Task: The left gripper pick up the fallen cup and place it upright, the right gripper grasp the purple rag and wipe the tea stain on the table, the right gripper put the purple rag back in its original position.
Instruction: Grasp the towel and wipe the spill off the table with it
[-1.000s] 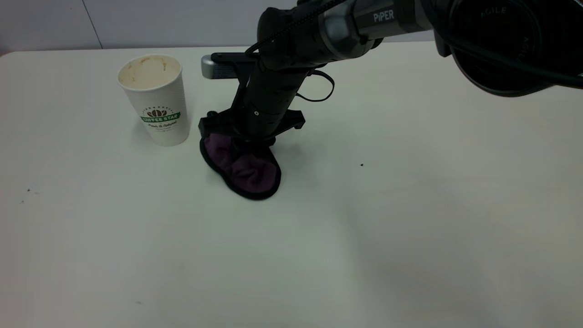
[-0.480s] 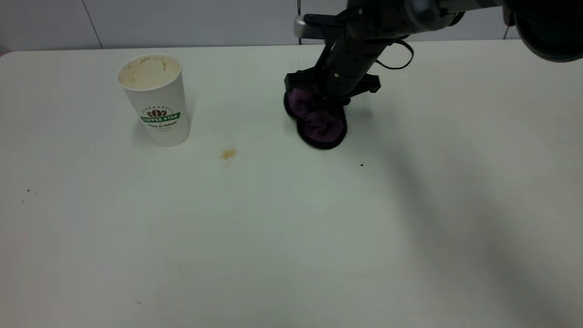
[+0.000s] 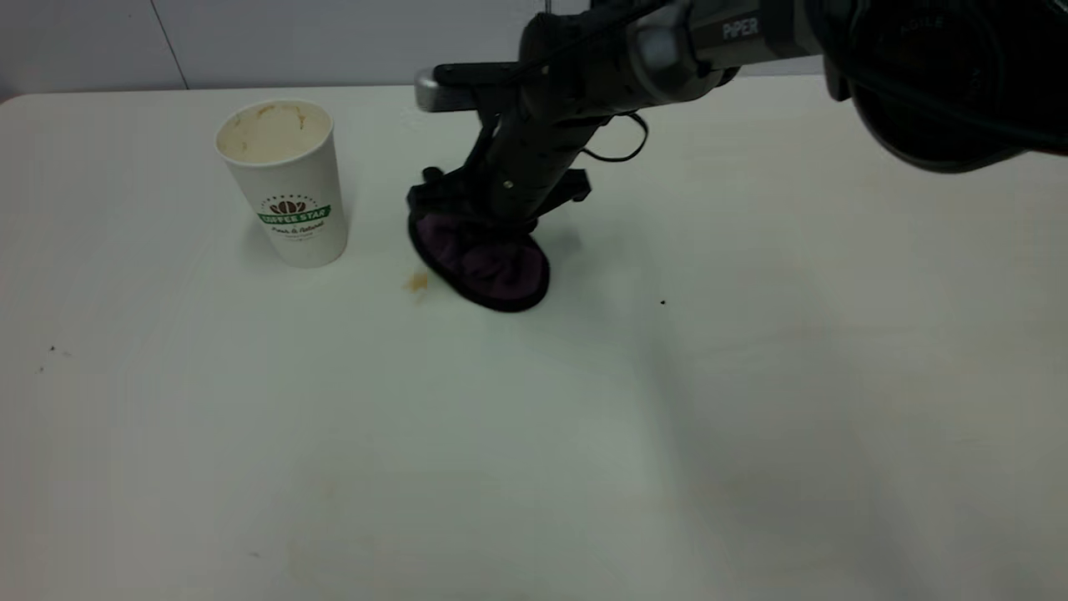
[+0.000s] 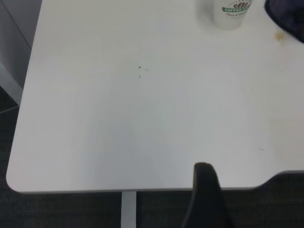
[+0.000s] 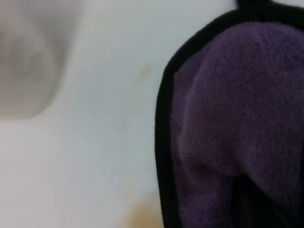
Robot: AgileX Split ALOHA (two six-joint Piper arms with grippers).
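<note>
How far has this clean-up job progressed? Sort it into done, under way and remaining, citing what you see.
Done: the cup stands upright on the table.
Under way: the right gripper presses the purple rag down beside the tea stain, part of which shows uncovered.
Remaining: wipe off that stain, then return the rag to its place.
The left gripper sits at the table's edge, away from the cup.

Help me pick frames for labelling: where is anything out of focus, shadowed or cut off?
Exterior view: dim, a broad soft arm shadow on the table; cup, purple rag and tea stain are readable. Right wrist view: the rag fills it, the surface beside it blurred. Left wrist view: evenly lit; cup cropped at the edge, one dark finger of the left tool showing.
</note>
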